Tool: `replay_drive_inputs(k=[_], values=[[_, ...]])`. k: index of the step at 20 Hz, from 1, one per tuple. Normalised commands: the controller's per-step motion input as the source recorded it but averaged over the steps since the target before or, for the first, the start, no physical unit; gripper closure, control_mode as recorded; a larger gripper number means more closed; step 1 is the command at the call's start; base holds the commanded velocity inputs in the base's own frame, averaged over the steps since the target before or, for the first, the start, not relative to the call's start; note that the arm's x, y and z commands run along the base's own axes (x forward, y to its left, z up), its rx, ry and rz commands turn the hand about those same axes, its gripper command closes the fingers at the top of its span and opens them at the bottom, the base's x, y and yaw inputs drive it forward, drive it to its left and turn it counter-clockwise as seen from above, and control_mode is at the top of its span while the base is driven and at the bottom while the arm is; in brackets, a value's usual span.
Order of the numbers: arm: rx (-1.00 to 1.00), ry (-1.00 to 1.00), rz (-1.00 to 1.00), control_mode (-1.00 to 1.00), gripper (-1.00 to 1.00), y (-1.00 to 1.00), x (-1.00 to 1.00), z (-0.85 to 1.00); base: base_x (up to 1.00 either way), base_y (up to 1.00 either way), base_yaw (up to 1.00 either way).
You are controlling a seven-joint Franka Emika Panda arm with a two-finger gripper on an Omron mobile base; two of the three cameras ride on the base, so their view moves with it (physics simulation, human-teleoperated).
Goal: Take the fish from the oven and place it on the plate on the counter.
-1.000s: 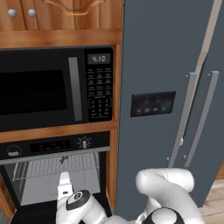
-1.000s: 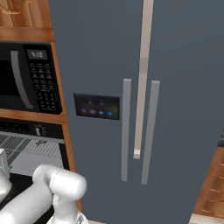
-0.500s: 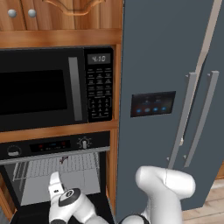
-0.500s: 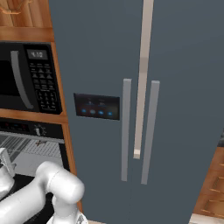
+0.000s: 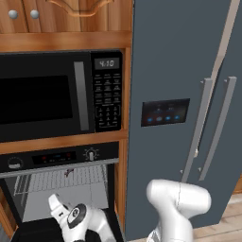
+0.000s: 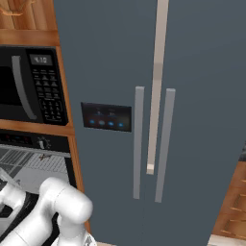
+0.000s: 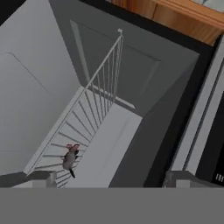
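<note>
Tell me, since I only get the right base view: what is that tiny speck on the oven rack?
Observer: The hand view shows it closer. It is the fish, grey with a reddish end, lying on the rack.
Operator: Has the pincer got it?
Observer: No. In the hand view the pincer is open and apart from the fish, which lies nearer one fingertip.
Operator: Where is the pincer, then?
Observer: The left base view shows it low in front of the open oven.
</note>
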Motion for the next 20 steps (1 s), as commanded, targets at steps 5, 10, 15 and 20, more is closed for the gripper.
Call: replay_drive_inputs(k=[5, 10, 15, 20], values=[[-0.04, -0.01, 0.07, -1.0, -1.0, -0.04, 0.43, -0.17, 0.0, 0.0, 0.0], [0.0, -0.01, -0.09, -1.0, -1.0, 0.0, 0.66, -0.13, 0.0, 0.0, 0.0], [0.0, -0.03, -0.13, -1.0, -1.0, 0.0, 0.66, -0.41, 0.0, 0.0, 0.0], [0.0, -0.09, -0.12, -1.0, -1.0, 0.02, 0.57, -0.64, 0.0, 0.0, 0.0]])
